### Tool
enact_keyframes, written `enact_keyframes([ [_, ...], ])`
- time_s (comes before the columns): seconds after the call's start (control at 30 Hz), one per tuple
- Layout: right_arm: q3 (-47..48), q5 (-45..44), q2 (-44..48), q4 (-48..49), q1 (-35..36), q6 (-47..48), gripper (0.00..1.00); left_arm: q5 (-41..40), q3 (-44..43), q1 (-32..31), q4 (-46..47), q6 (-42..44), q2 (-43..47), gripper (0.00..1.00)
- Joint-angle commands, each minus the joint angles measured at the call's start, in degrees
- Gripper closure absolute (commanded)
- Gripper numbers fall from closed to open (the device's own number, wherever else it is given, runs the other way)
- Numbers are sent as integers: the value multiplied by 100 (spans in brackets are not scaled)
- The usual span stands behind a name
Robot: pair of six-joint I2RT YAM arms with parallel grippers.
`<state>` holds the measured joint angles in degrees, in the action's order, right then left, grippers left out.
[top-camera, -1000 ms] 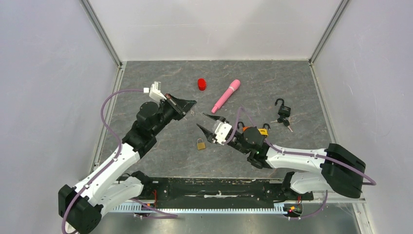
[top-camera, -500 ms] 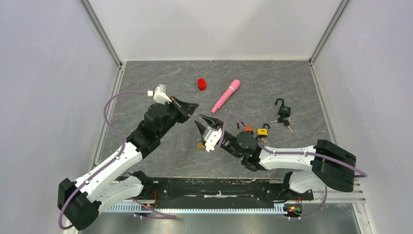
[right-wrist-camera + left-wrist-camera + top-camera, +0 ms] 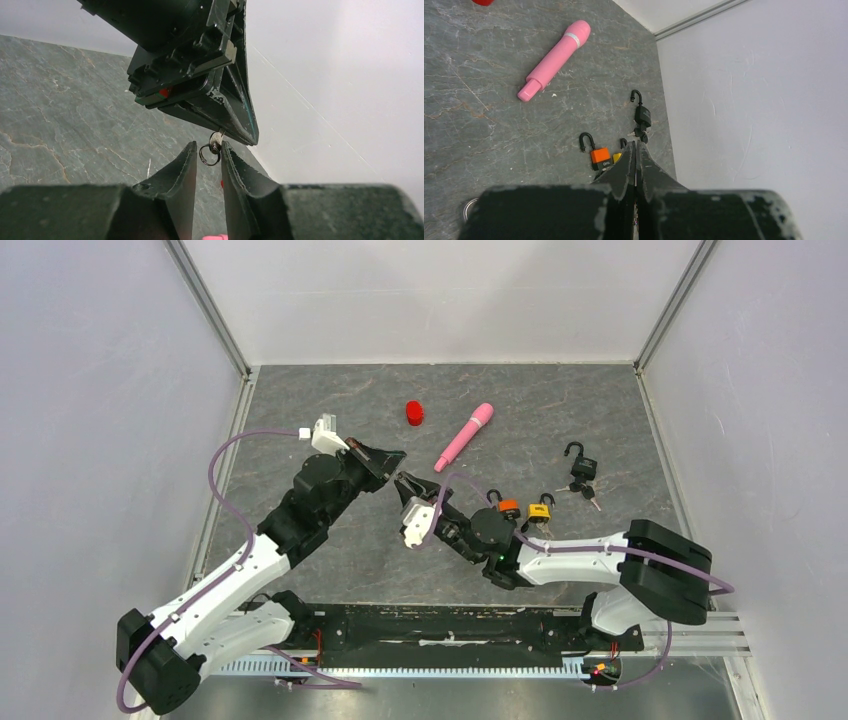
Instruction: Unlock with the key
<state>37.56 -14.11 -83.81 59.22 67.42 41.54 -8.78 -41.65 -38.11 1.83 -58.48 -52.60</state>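
Silver key [image 3: 216,137] pinched in my left gripper [image 3: 636,145], its ring [image 3: 201,155] hanging in the gap of my right gripper [image 3: 207,146].

My left jaws are pressed together on the key, and only its top and the ring poke out at their tips; my right jaws stand a little apart, one on each side of the ring, right below the left tips; I cannot tell if they touch it; on the grey stone table [image 3: 330,400], just past the left tips, lie an orange padlock [image 3: 600,155] and a black padlock [image 3: 642,116]; a pink tube [image 3: 555,59] lies well apart from both jaws.
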Motion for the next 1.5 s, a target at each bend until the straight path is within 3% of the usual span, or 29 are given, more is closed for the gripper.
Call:
enact_keyframes([
  [0.0,212,-460,-116,528,87,204,74,-211,-136,-69,116,-128,86,98],
  [0.57,284,-705,-242,683,211,292,82,-570,-63,-345,165,-175,14,98],
  [0.77,343,-806,-250,581,219,180,96,-634,-100,-417,119,-107,-3,97],
  [0.83,399,-942,-263,463,220,56,100,-655,-90,-415,101,-84,-5,93],
  [1.13,189,-982,24,66,56,-1024,100,-974,-195,-415,-155,382,267,62],
  [1.47,-628,917,795,274,-1147,-4364,100,-1010,-162,-417,-156,824,590,37],
])
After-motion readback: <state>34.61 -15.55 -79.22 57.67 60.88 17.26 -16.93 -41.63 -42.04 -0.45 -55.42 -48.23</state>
